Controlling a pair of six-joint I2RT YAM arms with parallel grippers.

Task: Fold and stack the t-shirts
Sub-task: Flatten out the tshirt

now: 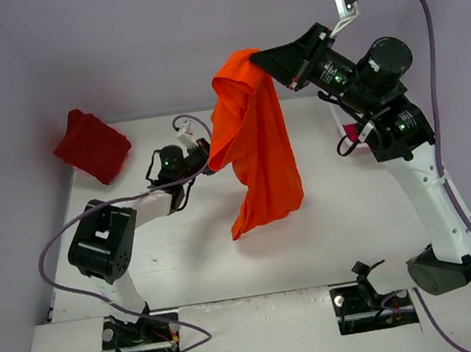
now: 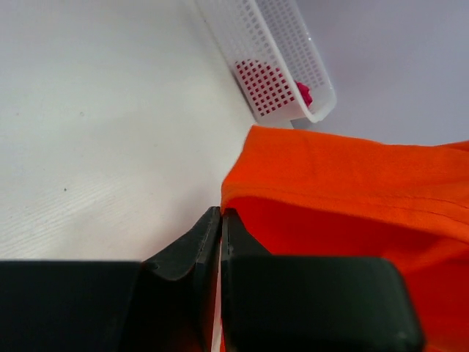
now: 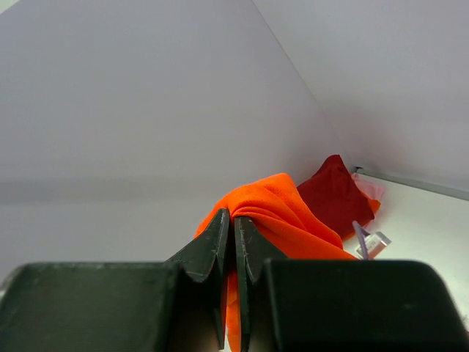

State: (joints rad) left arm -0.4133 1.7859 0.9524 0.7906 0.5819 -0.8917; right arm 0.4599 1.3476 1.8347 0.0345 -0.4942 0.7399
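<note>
The bright orange t-shirt [image 1: 259, 155] hangs in the air over the middle of the table. My right gripper [image 1: 259, 56] is shut on its top, high up; the right wrist view shows the cloth [image 3: 293, 213] bunched between the fingers. My left gripper [image 1: 205, 158] is shut on the shirt's left edge, lower down [image 2: 352, 191]. The dark red t-shirt [image 1: 92, 145] lies folded at the far left corner of the table and also shows in the right wrist view [image 3: 333, 194]. A bit of the crimson-pink t-shirt [image 2: 303, 93] shows inside the basket.
The white plastic mesh basket [image 2: 293, 44] stands at the far right of the table, mostly hidden behind my right arm in the top view. The white table [image 1: 186, 261] is walled on the left, back and right. A purple cable [image 1: 424, 21] loops over the right arm.
</note>
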